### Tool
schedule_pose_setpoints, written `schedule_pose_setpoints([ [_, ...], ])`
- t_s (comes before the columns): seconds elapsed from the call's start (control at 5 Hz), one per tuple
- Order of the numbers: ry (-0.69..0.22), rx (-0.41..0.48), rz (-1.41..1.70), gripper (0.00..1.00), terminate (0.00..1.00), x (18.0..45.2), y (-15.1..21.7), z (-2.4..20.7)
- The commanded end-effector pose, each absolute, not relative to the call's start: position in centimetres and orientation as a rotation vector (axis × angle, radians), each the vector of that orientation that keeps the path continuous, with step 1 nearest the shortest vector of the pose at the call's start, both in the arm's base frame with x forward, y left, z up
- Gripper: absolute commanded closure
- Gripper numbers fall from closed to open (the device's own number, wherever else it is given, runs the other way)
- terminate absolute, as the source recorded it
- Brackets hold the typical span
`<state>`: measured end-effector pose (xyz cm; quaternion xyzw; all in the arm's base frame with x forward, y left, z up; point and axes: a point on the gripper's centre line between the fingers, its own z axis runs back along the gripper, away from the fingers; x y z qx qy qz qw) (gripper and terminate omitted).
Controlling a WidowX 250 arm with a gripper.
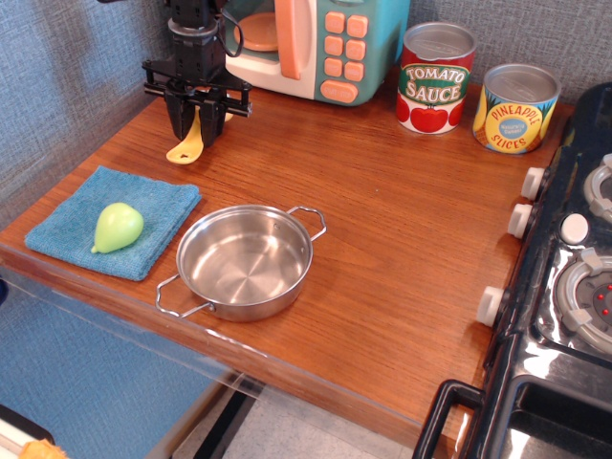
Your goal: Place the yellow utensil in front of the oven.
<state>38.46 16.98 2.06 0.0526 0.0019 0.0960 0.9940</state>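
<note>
At far left a green pear (118, 227) lies on a blue cloth (72, 225). Beside these, the arm reaches straight down, its gripper (196, 129) clamped on the yellow utensil (187, 144), whose rounded handle hangs at the wooden counter (382, 210). The oven (316, 43) stands just behind, right of the arm.

this is a play kitchen set up as a robot test bench, not a real home kitchen. a wooden counter (382, 220) carries a toy microwave oven (316, 43) in cream and teal with peach buttons, toy cans labelled tomato sauce (435, 76) and pineapple slices (516, 107), a small steel pan (245, 261) and a plastic pear (118, 227) on a blue cloth (72, 220). a black toy stove (564, 287) with white knobs stands at the right. grey fabric panels (67, 86) wall it in.
</note>
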Motion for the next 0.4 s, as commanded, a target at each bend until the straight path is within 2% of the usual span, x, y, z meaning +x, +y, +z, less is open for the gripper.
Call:
schedule_pose_setpoints([
  [0.0,-0.051,0.115,0.105,0.00,0.00,38.7,16.8,4.1],
  [0.2,-0.079,0.101,0.063,0.00,0.00,38.5,16.5,5.5],
])
